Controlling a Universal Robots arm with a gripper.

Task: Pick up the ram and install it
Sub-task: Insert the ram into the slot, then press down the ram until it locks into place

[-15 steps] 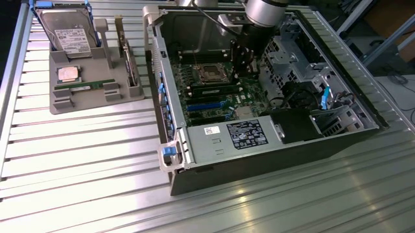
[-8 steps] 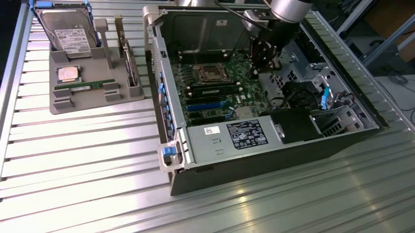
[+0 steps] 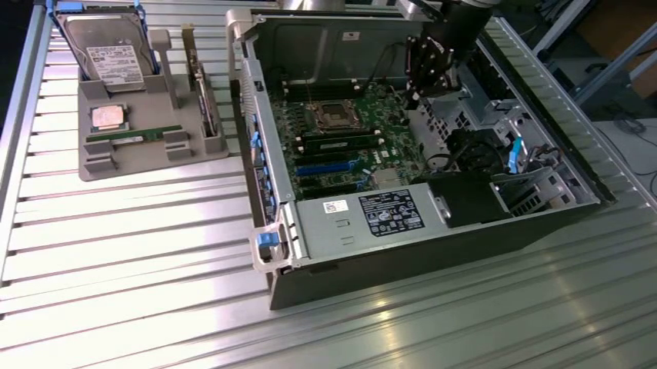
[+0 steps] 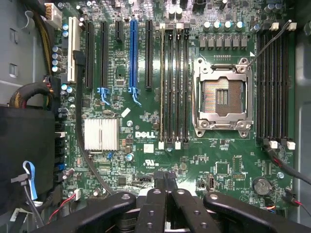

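My jaws (image 4: 167,187) are clenched together with nothing between them, and they hang inside the open computer case (image 3: 308,231), above the motherboard (image 4: 146,160). From the wrist view I look straight down on the empty CPU socket (image 4: 222,99) and on the memory slots (image 4: 174,82) beside it. One ram (image 3: 135,139) lies in the grey holder tray (image 3: 154,163) on the worktop (image 3: 134,254), at the exterior view's left, well apart from me. A dark stick (image 3: 339,143) seems to sit already in a slot near the socket, so I judge one module may be installed. The ram in the tray is not yet picked up, so that part is left to do.
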